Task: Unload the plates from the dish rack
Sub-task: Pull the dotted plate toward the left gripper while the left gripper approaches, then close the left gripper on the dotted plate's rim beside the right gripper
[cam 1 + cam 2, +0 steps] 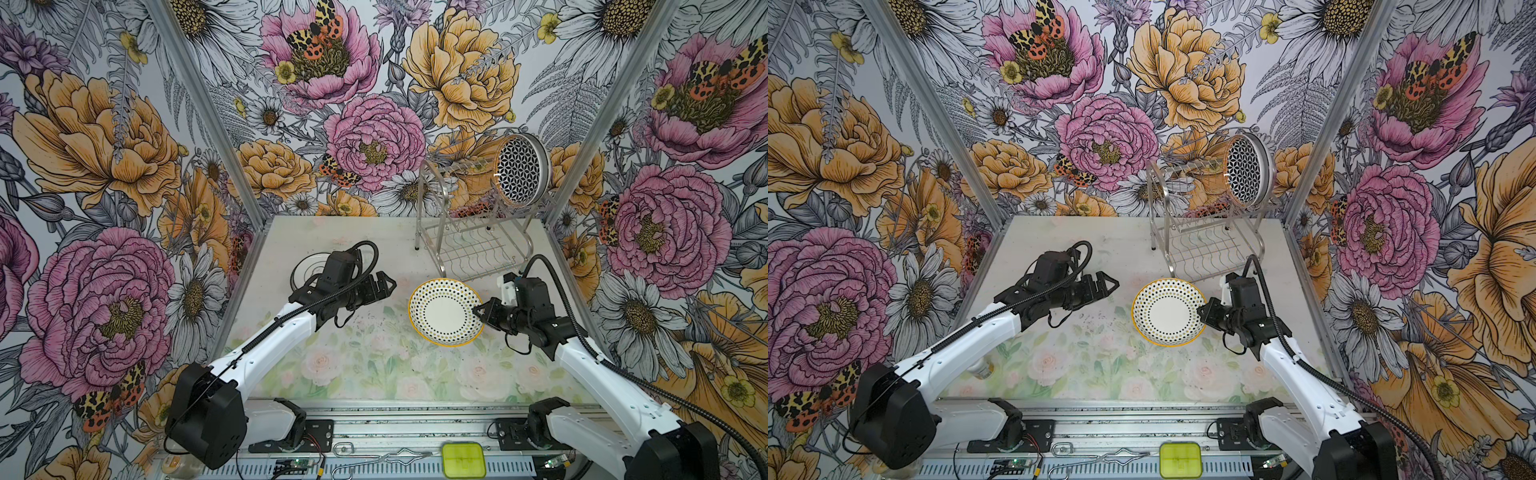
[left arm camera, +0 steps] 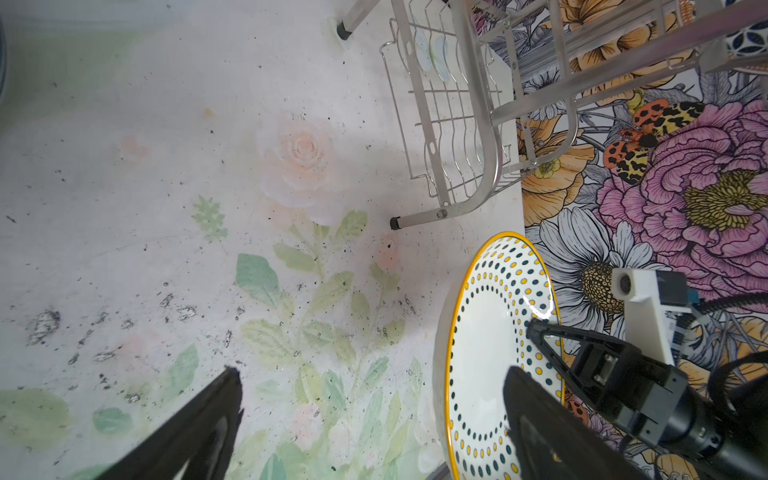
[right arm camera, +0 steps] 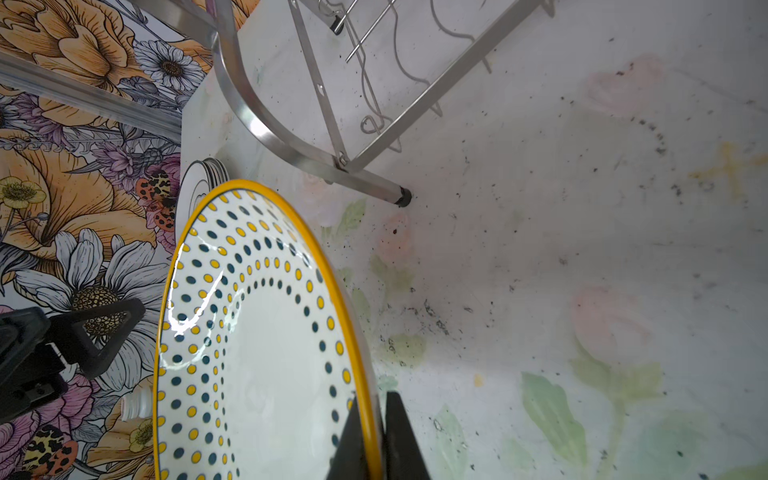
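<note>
Up front on the R of the surface (image 1: 374, 365), the right hand (image 1: 478, 311) is clenched on the yellow rim of the dotted plate (image 1: 440, 311). Its fingers pinch the rim from both faces, clearest in the right wrist view. Plate is tilted, its white centre w/ rings of dark & yellow dots facing up and toward the left hand (image 1: 388, 284). That hand sits apart from the plate on the L, jaws spread wide w/ nothing btwn them. Can't tell whether the plate's low edge touches the surface. Just behind the left arm's wrist, partly hidden by it, a stack of plates (image 1: 301, 266) lies flat on the surface near the L wall. Farther back on the R, the dish rack (image 1: 469, 232) stands by the back corner, its near leg just beyond the dotted plate. Its upper level carries one lattice plate (image 1: 519, 170), on edge, black-&-white face turned L.
</note>
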`<action>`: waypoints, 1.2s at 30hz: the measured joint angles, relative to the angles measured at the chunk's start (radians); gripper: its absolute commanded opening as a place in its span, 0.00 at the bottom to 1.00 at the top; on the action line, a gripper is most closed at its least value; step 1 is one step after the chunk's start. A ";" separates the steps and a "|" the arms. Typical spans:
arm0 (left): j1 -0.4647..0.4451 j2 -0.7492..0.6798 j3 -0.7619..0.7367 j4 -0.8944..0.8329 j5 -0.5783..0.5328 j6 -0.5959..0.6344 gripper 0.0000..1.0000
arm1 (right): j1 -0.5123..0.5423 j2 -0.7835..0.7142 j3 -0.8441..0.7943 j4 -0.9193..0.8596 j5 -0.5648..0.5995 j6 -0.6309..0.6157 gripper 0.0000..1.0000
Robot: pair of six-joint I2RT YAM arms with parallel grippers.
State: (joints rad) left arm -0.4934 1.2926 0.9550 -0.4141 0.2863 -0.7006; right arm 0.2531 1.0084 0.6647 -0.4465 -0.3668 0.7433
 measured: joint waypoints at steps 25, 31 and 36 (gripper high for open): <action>-0.015 0.117 -0.032 0.053 0.099 -0.007 0.47 | 0.153 0.223 0.092 0.250 0.041 0.026 0.00; -0.015 0.121 -0.033 0.056 0.108 -0.009 0.29 | 0.172 0.273 0.094 0.298 0.037 0.026 0.00; -0.015 0.121 -0.034 0.057 0.112 -0.008 0.17 | 0.181 0.290 0.094 0.328 0.038 0.026 0.00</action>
State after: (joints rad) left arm -0.5083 1.4139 0.9211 -0.3573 0.3981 -0.7090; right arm 0.4343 1.2987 0.7586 -0.1188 -0.3290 0.7696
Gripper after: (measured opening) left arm 0.204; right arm 0.090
